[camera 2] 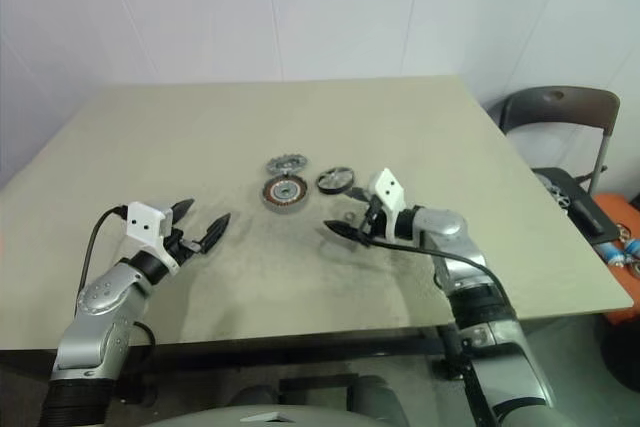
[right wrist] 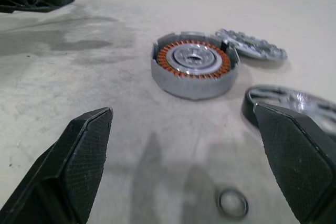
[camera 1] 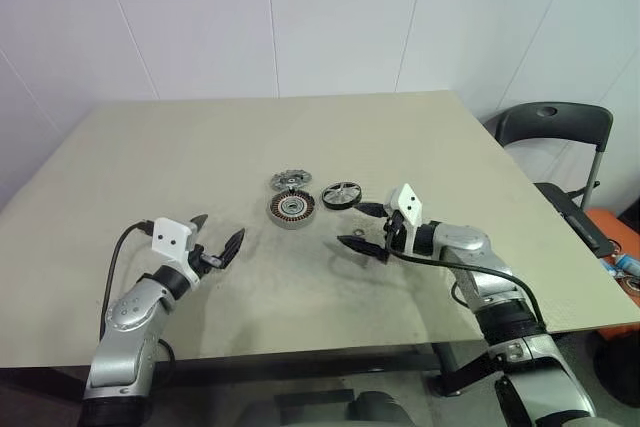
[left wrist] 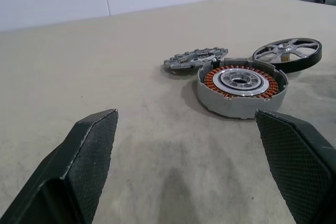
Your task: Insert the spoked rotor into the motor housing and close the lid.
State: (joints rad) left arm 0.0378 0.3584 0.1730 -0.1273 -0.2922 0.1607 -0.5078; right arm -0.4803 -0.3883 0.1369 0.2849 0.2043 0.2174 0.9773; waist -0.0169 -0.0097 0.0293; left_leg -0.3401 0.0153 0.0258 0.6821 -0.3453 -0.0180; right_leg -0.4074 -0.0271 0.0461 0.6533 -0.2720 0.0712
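Note:
The motor housing (camera 1: 292, 209), a short grey cylinder with copper windings, lies open-side up in the middle of the table. Just behind it the notched silver lid (camera 1: 290, 180) lies flat. To the housing's right sits the spoked rotor (camera 1: 342, 194), with its black rim and silver spokes. My right gripper (camera 1: 360, 227) hovers open just in front of the rotor and to the right of the housing, holding nothing. Open and empty too, my left gripper (camera 1: 220, 232) sits low over the table, well to the housing's front left. The wrist views show the housing (left wrist: 241, 85) and the rotor (right wrist: 291, 103) ahead of the fingers.
A small dark washer ring (camera 1: 354, 240) lies on the table between my right gripper's fingers. Beyond the table's right edge (camera 1: 560, 247) stands a dark chair (camera 1: 555, 132). A white wall rises behind the table.

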